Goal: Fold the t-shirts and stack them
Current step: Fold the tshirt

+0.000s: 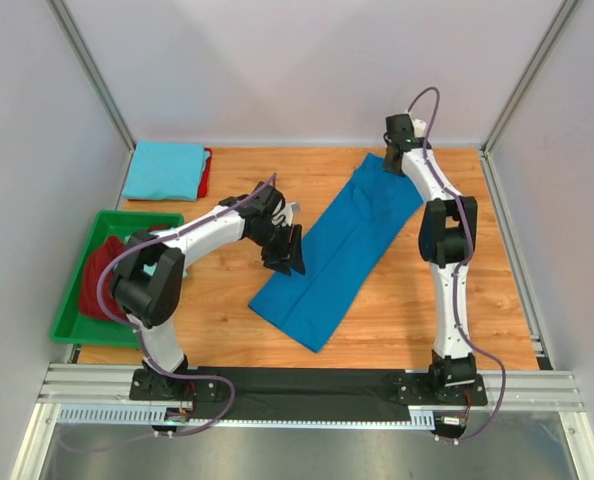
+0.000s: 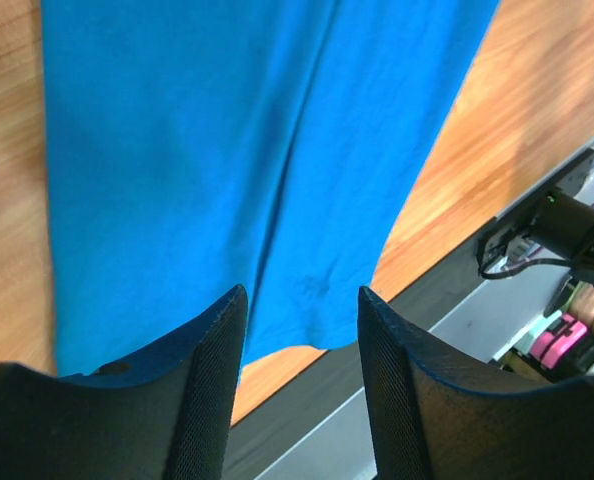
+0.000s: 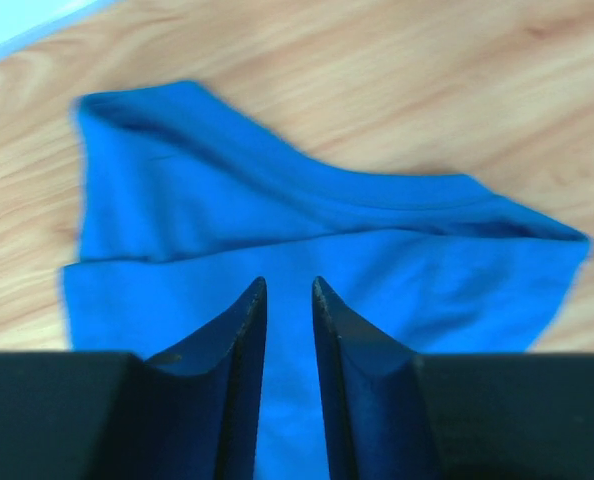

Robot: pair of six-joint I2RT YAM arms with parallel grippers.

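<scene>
Fabric lies long and diagonal: the royal blue t-shirt (image 1: 342,250) stretches across the table (image 1: 227,300). The left gripper (image 2: 302,292) hovers open above its near half. The right gripper (image 3: 289,285) sits over the far end with its jaws nearly together; I cannot tell whether it grips.

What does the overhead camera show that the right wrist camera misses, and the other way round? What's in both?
Only overhead: the whole left arm and right arm, a green tray holding a maroon shirt, and a folded sky blue shirt in the far left corner. Only right wrist: the shirt's layered edge up close, and the right tool, its fingers a narrow gap apart. Both: the royal blue shirt on the wooden table.
</scene>
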